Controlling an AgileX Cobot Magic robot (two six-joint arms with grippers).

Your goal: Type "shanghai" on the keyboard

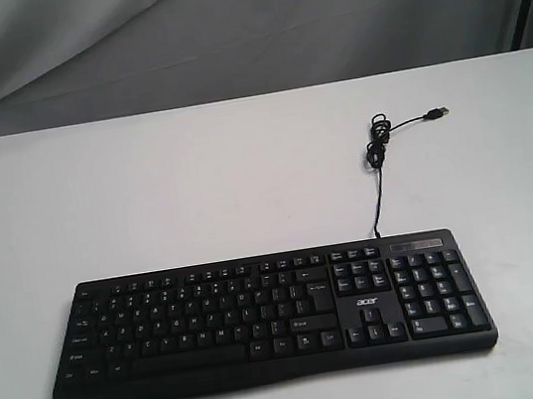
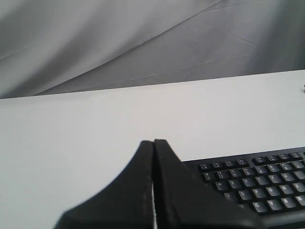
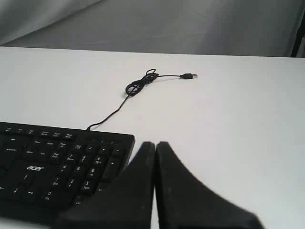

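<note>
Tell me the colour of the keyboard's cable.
Black. The cable shows best in the right wrist view, coiled on the white table.

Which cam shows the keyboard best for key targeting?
Exterior view: the whole keyboard lies unobstructed, every key row visible. The left wrist view catches only one end's letter keys, partly behind the shut left gripper. The right wrist view shows the number-pad end and acer logo, partly behind the shut right gripper.
</note>
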